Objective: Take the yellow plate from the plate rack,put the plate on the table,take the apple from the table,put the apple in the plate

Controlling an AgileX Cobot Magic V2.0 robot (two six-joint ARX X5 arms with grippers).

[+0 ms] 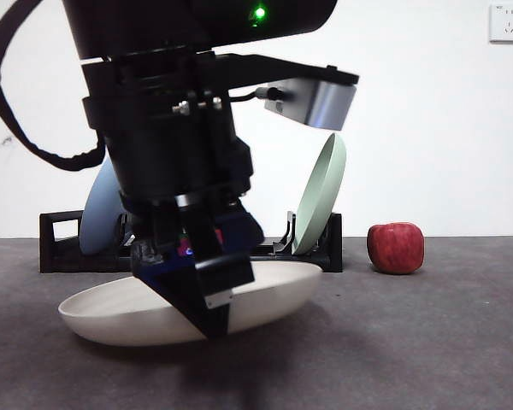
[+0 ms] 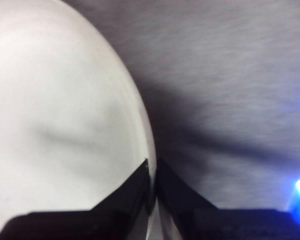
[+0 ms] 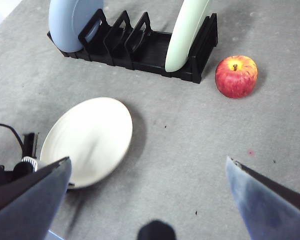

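**Yellow plate at table level, rim clamped by left gripper**

Step in hand, by judgement: setting down of the yellow plate point(image 1: 265, 295) on the table point(image 1: 427, 359). Plate out of the plate rack point(image 1: 60, 243) and in front of it, tilted slightly, underside at or just above the surface; contact not confirmable from the front view. Advised for clean completion: lowered until the base sat flat, jaws opened only then, gripper withdrawn outward along the rim and upward, not across the plate. Release from a tilt judged liable to rock or slide the plate.

Left gripper point(image 2: 152, 185): jaws closed on the plate's rim, one jaw over the inner face, the other under the outer edge, rim pinched between them near the tips. Rest of the plate spread away to one side of the jaws, bare table on the other.

Right gripper point(image 3: 147, 175): raised well above the table, jaws spread wide, nothing between them.

Apple point(image 3: 236, 76) found on the table just beside the rack's end, next to the pale green plate point(image 3: 186, 32), well apart from the yellow plate and both grippers. Untouched; second half of the task not yet begun. Blue plate point(image 3: 72, 22) upright at the rack's other end.
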